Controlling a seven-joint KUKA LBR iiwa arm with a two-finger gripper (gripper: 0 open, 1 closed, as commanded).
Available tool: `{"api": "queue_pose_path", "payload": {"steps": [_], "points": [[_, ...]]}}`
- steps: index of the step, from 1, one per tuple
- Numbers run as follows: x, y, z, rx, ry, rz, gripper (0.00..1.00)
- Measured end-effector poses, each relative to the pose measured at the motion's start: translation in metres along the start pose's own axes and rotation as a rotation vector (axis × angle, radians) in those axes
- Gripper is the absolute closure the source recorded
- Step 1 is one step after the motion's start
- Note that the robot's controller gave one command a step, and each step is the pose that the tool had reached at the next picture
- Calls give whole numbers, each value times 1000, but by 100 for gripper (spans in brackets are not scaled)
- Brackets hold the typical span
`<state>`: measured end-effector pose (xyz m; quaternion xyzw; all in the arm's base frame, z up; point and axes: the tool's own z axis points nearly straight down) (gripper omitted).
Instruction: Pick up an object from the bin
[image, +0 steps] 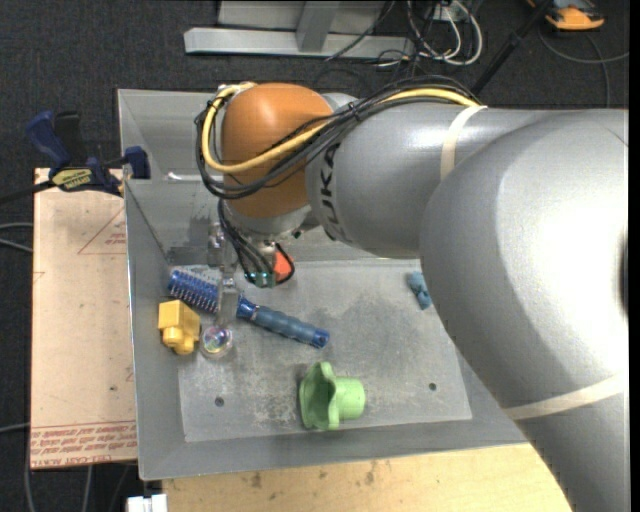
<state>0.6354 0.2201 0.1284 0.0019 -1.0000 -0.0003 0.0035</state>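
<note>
— Pincer (235, 280) where?
— Up and right of the yellow block (180, 327), beside the blue brush (195, 290) lying just above that block.
— Spread or pressed together?
— Cannot tell.
— Else?
— Blue-handled tool (282, 323), right of the block.

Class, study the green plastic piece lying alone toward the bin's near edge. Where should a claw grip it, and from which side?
Take the green piece by its round barrel, probably from straight above, closing front to back across it. It lies on its side, wide flange to the left, with bare bin floor around it.
</note>
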Motion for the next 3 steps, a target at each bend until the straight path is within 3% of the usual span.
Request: {"api": "queue_pose_path", "payload": {"steps": [1,2,3], "points": [[-9,6,62,-1,-5,33,0],[-10,6,59,-1,-7,36,100],[17,-8,-161,-4,-16,46,100]]}}
